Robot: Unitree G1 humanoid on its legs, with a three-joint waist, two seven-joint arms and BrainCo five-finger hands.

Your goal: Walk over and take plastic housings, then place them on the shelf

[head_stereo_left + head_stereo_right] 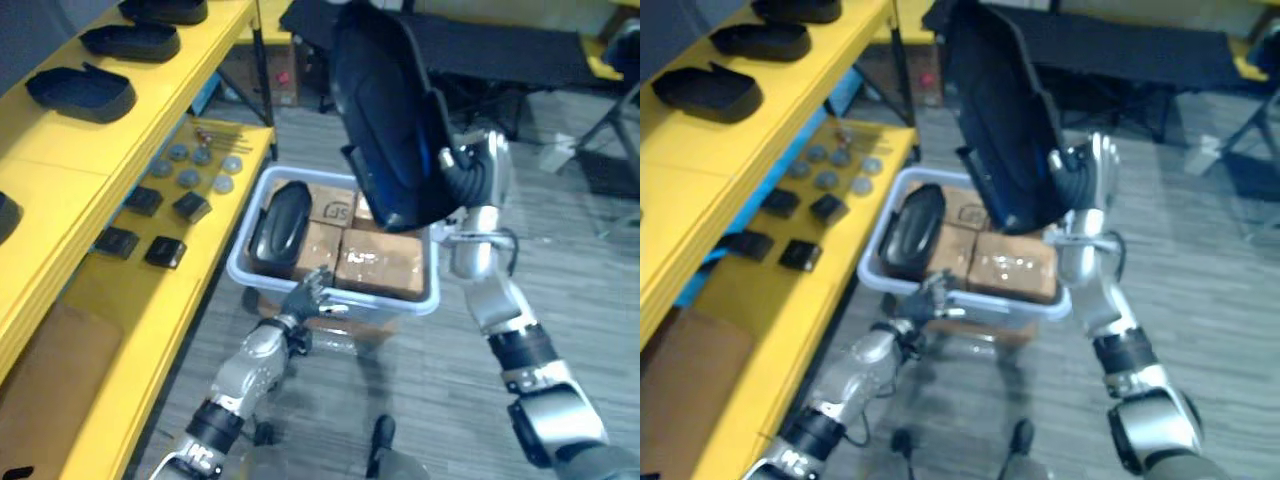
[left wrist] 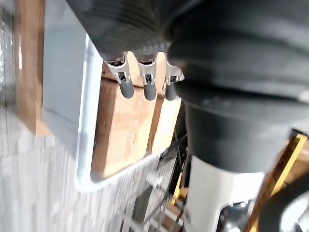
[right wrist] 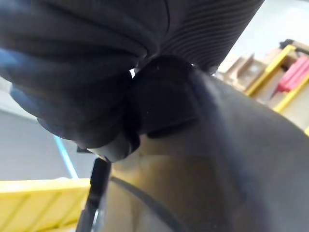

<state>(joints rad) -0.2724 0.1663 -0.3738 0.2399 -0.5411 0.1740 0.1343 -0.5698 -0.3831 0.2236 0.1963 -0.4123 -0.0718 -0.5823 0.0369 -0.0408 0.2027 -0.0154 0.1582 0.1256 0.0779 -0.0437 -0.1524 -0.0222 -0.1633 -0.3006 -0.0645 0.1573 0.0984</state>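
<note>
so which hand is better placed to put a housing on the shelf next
Right: the right hand grips a housing raised above the bin; the left hand hangs open, low by the bin's rim.

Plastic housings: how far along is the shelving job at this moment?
Done: several shelved housings lie on the yellow shelf. In hand: the right hand grips a raised housing, lifted clear of the bin. Still to do: shelving it, then the remaining housing lying in the bin beside cardboard boxes. The left hand is open by the bin's rim.
</note>
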